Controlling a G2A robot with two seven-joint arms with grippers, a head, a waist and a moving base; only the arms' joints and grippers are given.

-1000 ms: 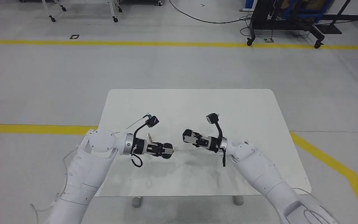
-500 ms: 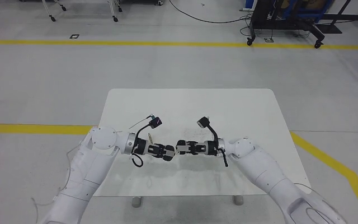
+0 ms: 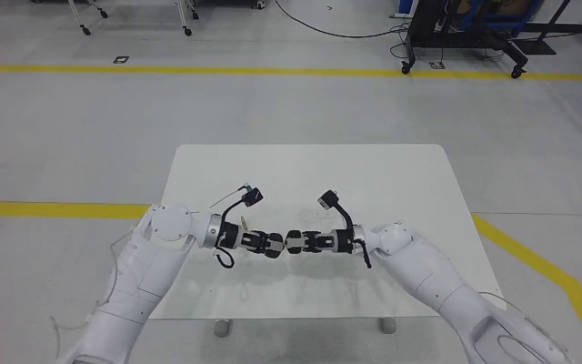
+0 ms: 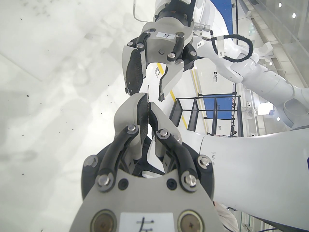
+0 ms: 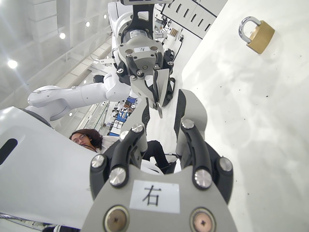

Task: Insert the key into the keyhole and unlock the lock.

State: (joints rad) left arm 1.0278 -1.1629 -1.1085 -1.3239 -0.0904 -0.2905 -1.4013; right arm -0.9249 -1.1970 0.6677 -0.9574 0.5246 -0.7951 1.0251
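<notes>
Both arms meet over the middle of the table (image 3: 400,182), end effectors tip to tip and off the surface.

Top view: left end effector (image 3: 275,244) and right end effector (image 3: 293,242) are lined up nose to nose. The key is too small to make out here, and finger state can't be read from above.

Left wrist view: the left end effector (image 4: 147,100) is clamped on the key (image 4: 148,90). The key shows edge-on as a thin metal sliver poking out past the pads. The right end effector (image 4: 144,94) faces it with its fingers spread. The key's free end sits in the gap between them, and I can't tell if it touches either pad.

Right wrist view: the right end effector (image 5: 165,97) is open, with nothing gripped. The left end effector (image 5: 155,101) points toward it, pinching the key (image 5: 159,111). From this angle the key shows more of its face, a small silvery piece hanging out beyond the left fingertips. It lies between the right fingers (image 5: 190,112), nearer the other one.

This view also takes in the lock (image 5: 257,36), brass body with a silver shackle, lying flat on the table. The shackle looks seated in the body. The lock is well apart from both end effectors and nothing touches it. The keyhole can't be seen.
</notes>
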